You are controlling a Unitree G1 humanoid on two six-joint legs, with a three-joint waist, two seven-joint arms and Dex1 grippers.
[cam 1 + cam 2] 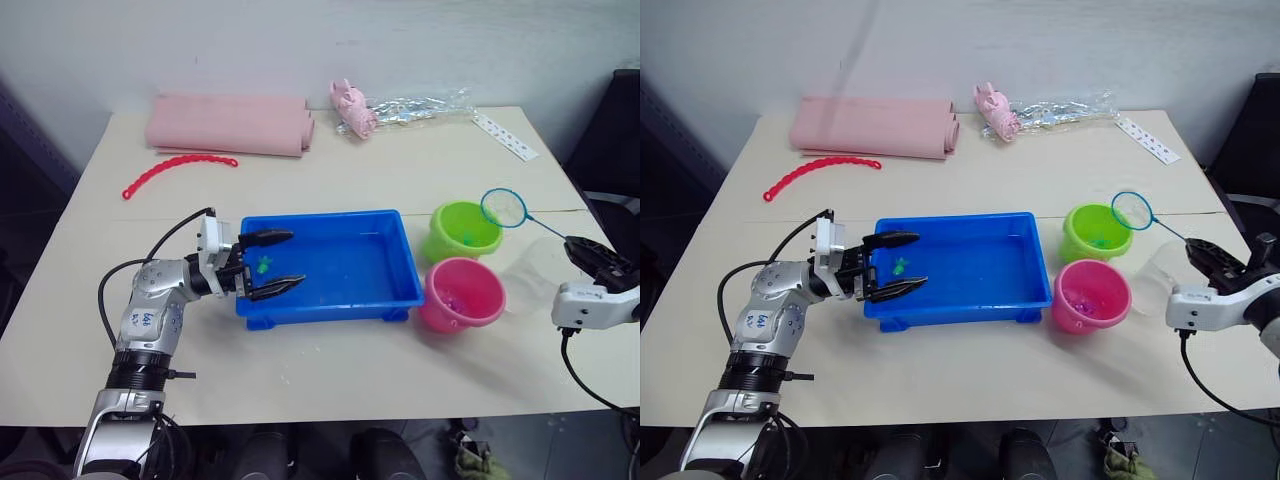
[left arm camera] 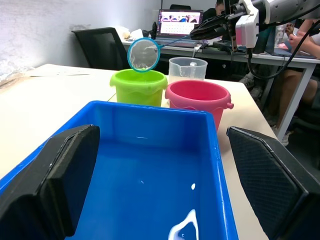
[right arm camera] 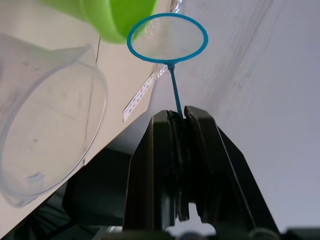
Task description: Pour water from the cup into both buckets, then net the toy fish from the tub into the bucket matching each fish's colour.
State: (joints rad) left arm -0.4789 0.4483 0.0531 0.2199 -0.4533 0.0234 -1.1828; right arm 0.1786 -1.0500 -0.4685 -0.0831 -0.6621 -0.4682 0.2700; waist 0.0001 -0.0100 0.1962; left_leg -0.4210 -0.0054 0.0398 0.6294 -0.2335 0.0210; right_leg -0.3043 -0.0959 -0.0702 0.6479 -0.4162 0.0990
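At the desk's (image 1: 330,390) left, the left claw (image 1: 272,263) gapes wide over the near-left end of the blue tub (image 1: 385,300), holding nothing, with a green toy fish (image 1: 263,265) lying in the tub between its fingers. Further right stand the green bucket (image 1: 462,230) and, nearer, the pink bucket (image 1: 462,295), with the clear cup (image 1: 1158,275) beside them. The right claw (image 3: 178,117) is clamped on the handle of the net (image 1: 504,208), whose hoop hangs above the green bucket's far-right rim.

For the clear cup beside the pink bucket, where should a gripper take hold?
Probably the rim and wall of the cup, pinched from above: it stands upright and open-topped, close to the right of the pink bucket. Its handle isn't clear enough to aim for.
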